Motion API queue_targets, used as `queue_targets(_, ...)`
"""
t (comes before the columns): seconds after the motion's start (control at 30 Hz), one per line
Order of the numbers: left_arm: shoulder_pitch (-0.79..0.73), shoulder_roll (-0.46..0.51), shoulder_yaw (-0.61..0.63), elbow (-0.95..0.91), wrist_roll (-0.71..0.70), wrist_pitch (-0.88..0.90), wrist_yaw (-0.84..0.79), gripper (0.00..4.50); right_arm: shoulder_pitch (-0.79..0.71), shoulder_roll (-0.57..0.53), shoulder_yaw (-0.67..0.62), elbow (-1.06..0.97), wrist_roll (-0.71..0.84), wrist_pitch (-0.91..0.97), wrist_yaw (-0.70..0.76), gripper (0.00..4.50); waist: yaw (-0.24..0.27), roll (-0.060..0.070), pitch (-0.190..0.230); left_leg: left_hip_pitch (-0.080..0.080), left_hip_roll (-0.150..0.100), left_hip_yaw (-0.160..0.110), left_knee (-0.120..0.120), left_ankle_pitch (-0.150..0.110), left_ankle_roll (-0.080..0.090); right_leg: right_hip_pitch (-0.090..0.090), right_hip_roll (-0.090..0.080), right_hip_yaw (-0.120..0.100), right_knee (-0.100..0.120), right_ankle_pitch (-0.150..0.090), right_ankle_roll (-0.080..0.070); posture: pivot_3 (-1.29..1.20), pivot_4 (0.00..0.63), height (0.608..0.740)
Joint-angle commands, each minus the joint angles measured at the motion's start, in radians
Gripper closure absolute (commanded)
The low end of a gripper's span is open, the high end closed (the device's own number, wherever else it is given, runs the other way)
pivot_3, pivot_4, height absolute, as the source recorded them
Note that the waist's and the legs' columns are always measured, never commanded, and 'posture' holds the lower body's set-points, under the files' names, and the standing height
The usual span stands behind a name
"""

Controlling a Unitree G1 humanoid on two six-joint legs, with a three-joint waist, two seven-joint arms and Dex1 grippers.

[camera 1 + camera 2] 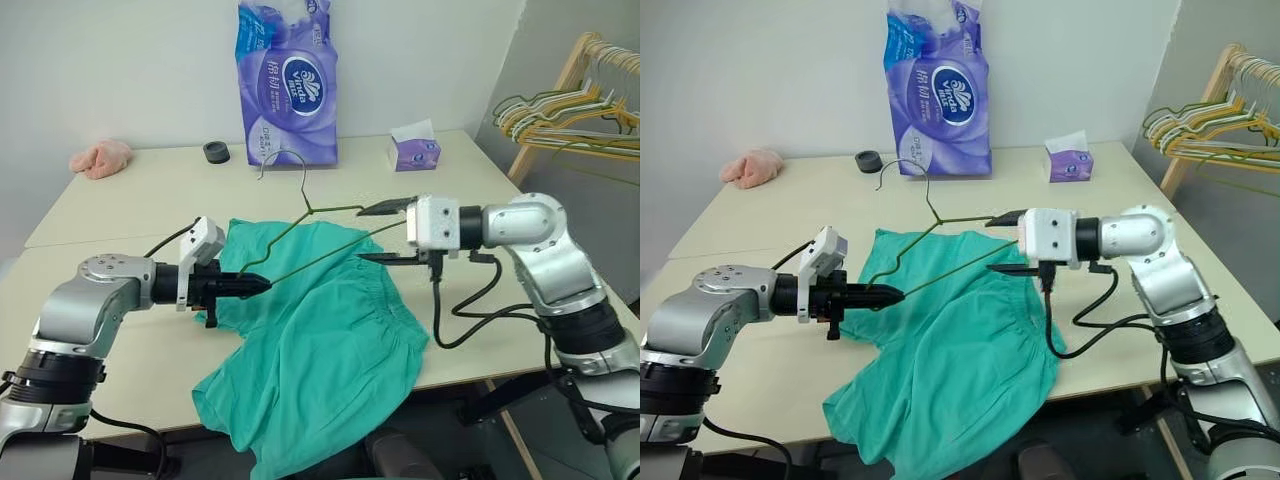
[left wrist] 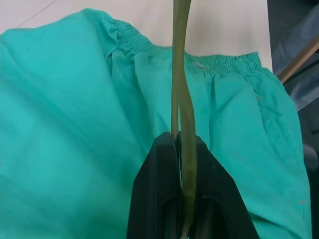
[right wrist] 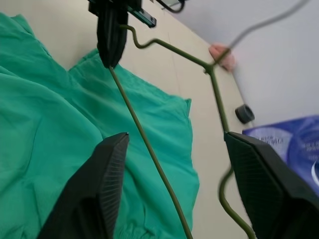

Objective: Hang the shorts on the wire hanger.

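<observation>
Over table (image 1: 150, 190) and shorts (image 1: 320, 340) — left fingers (image 1: 245, 285) pinching wire hanger (image 1: 300, 235), right fingers (image 1: 385, 208) spread — left lower.

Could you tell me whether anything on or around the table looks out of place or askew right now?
Yes: the shorts lie rumpled with one leg hanging over the table's front edge. The wire hanger is held tilted above them by the left gripper. Nothing looks spilled or damaged.

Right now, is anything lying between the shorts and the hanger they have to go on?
Nothing visible is. The hanger hangs just above the shorts, with the left gripper shut on one corner. The open right gripper straddles the other end, beside the shorts rather than between them.
</observation>
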Motion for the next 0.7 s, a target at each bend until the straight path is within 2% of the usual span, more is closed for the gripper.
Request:
queue_targets(0.03,0.009,0.043,-0.006,-0.071,0.023,-0.049,-0.033,4.5,-0.038,-0.031,-0.027,-0.026,0.034,0.137,0.012,0.64,0.0,0.0,0.0,0.0,0.0,0.0,0.0,0.0,0.0,0.0,0.0,0.0,0.0,0.0,0.0,-0.2,0.03,0.74)
queue_targets(0.2,-0.005,0.062,-0.026,-0.088,0.047,-0.069,-0.045,4.5,-0.041,-0.059,0.048,-0.022,0.005,0.219,0.07,0.64,0.0,0.0,0.0,0.0,0.0,0.0,0.0,0.0,0.0,0.0,0.001,-0.001,0.0,-0.001,0.0,-0.2,0.03,0.74)
queue_targets(0.33,-0.03,0.066,-0.047,-0.109,0.062,-0.074,-0.051,4.5,-0.054,-0.048,0.147,0.015,-0.046,0.213,0.121,0.64,-0.001,0.0,0.0,0.0,0.0,0.0,0.0,0.0,0.0,0.0,0.001,0.0,0.0,-0.001,0.0,-0.2,0.028,0.74)
queue_targets(0.5,-0.026,0.073,-0.049,-0.126,0.067,-0.076,-0.052,4.5,-0.081,-0.029,0.198,0.058,-0.079,0.206,0.147,0.64,-0.002,0.0,0.0,0.0,0.0,0.0,0.0,0.0,0.0,0.0,0.001,0.0,0.0,-0.001,0.0,-0.19,0.029,0.74)
queue_targets(0.6,-0.018,0.079,-0.05,-0.136,0.073,-0.083,-0.054,4.5,-0.09,-0.009,0.216,0.089,-0.108,0.185,0.145,1.26,-0.001,0.0,0.0,0.0,0.0,0.0,0.0,0.0,0.0,0.0,0.001,-0.001,0.0,-0.001,0.0,-0.19,0.029,0.74)
queue_targets(0.7,-0.012,0.083,-0.053,-0.138,0.083,-0.093,-0.055,4.5,-0.092,-0.005,0.221,0.09,-0.106,0.197,0.168,2.19,-0.001,0.0,0.0,0.0,0.0,0.0,0.0,0.0,0.0,0.0,0.001,-0.001,0.0,-0.001,0.0,-0.19,0.029,0.74)
